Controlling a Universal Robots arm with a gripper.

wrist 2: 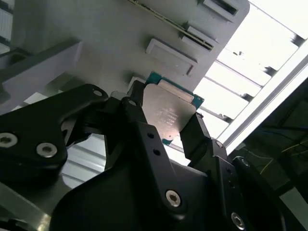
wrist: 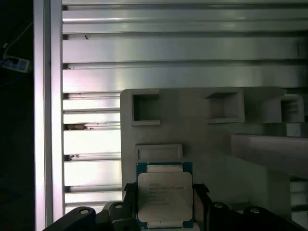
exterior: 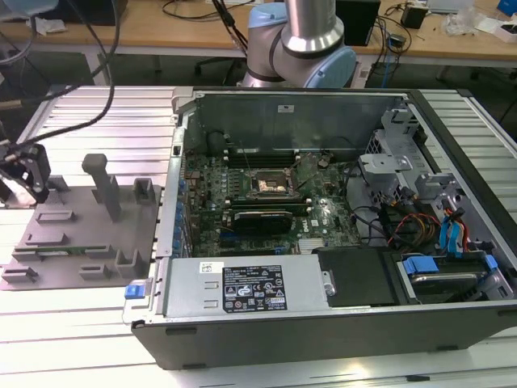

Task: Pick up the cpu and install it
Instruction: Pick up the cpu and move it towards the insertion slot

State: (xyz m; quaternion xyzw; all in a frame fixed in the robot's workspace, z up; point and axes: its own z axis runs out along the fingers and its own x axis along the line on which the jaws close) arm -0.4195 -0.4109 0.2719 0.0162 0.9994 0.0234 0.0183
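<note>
Plainly, in both wrist views, the gripper (wrist: pixel 165 204) pinches the cpu (wrist: pixel 164 192).

- The arm (exterior: pixel 311 32) stands at the far side in the exterior view, a silver tube above pale blue joints.
- The black gripper (exterior: pixel 24 187) hangs low at the exterior view's left edge, pointing downward.
- In both wrist views its two fingers (wrist 2: pixel 138 122) (wrist: pixel 201 198) press on opposite edges of the cpu (wrist 2: pixel 168 113), which sits flat between them.
- The finger links are black, with round screw heads.
</note>
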